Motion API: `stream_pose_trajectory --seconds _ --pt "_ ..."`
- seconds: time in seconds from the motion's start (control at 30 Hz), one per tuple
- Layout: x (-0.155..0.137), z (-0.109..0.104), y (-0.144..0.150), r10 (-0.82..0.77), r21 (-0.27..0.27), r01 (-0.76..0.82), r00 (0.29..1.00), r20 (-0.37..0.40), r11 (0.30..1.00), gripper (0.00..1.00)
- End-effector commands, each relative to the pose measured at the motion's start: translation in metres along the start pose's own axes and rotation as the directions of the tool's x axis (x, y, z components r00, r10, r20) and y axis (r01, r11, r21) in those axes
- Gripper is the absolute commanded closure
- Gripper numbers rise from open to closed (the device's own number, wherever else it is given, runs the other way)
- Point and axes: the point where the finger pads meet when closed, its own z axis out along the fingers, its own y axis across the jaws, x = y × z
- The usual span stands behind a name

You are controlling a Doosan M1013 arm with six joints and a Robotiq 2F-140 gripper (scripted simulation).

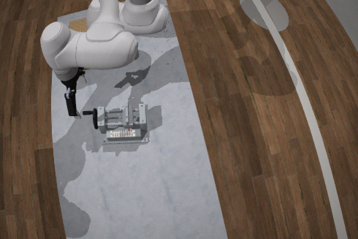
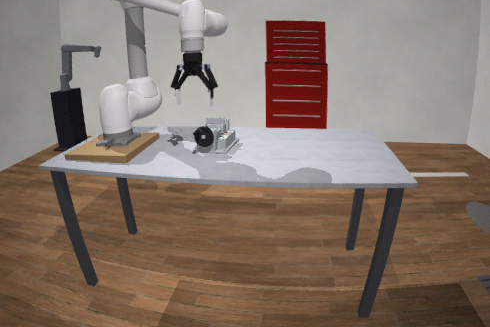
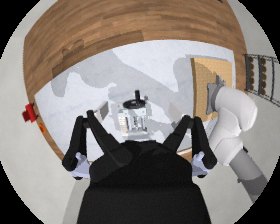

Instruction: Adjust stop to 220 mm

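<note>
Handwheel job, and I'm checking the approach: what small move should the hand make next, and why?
Probably straight down. The hand is open and empty, hanging above the black handwheel without touching it; lowering would bring the fingers around the wheel for a grip.

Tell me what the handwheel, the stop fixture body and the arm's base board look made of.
Handwheel: black, matte, probably plastic or coated metal; the look leaves it open.
Stop fixture body: light grey, blocky, likely bare metal.
Base board: tan, flat, with a cork-like speckle in the top view; wood or cork.
</note>
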Motion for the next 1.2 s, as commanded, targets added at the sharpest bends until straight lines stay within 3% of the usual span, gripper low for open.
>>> stream_pose_trajectory --seconds 0.0,0.43,0.47,0.67,0.93,1.07,1.17 --pt "-0.002 0.002 -0.002 -0.107 0.010 0.107 0.994 0.009 0.994 0.00" --pt "-0.002 0.002 -0.002 -0.107 0.010 0.107 0.994 0.009 0.994 0.00" --pt "-0.002 0.002 -0.002 -0.107 0.010 0.107 0.994 0.009 0.994 0.67" --pt "-0.020 0.001 -0.015 -0.108 0.008 0.108 0.994 0.009 0.994 0.67" --pt "-0.093 0.000 -0.068 -0.108 0.008 0.108 0.994 0.009 0.994 0.67" --pt "-0.100 0.001 -0.073 -0.108 0.008 0.108 0.994 0.009 0.994 0.67" --pt "-0.100 0.013 -0.073 -0.108 0.008 0.108 0.994 0.009 0.994 0.67"
